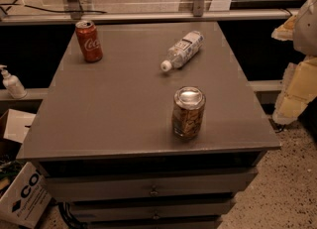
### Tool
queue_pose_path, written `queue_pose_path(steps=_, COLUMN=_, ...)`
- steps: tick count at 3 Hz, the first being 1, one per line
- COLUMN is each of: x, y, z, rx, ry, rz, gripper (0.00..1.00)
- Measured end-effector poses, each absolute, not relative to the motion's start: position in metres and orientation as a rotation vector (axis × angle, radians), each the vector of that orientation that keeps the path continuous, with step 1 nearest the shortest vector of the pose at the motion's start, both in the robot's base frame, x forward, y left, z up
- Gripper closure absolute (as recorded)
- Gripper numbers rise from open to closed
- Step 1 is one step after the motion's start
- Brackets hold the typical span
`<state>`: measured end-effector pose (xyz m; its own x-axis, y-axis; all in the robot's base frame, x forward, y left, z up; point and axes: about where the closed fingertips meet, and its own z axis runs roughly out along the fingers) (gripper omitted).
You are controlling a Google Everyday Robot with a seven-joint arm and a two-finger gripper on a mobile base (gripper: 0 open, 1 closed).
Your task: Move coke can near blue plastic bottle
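Observation:
The coke can [89, 41] is red with white script and a silver top. It stands upright at the far left of the grey cabinet top [114, 109]. The blue plastic bottle [182, 50] is clear with a white cap and a white-bluish label. It lies on its side at the far middle-right, cap pointing towards the front left. My gripper [293, 72] is at the right edge of the view, beyond the cabinet's right side and apart from both objects. It holds nothing that I can see.
A glass jar [188, 112] with tan contents and a silver lid stands near the front right of the top. Drawers [153, 189] are below the front edge. A white pump bottle [12, 83] and cardboard boxes [22, 196] are at the left. A rail [148, 16] runs behind.

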<state>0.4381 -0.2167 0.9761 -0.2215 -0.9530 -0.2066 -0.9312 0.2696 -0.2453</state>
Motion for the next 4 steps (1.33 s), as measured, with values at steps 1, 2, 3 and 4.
queue_pose_path(steps=1, x=0.438, y=-0.217, z=0.976, rx=-1.725, ry=2.232, rz=-0.098, gripper=0.00)
queue_pose_path(steps=2, x=0.450, y=-0.206, z=0.975, rx=-1.711, ry=2.197, rz=-0.063, gripper=0.00)
queue_pose_path(steps=3, x=0.473, y=-0.191, z=0.975, rx=-1.658, ry=2.173, rz=0.006, gripper=0.00)
queue_pose_path(steps=4, x=0.499, y=-0.173, z=0.978, rx=-1.572, ry=2.132, rz=0.089, gripper=0.00)
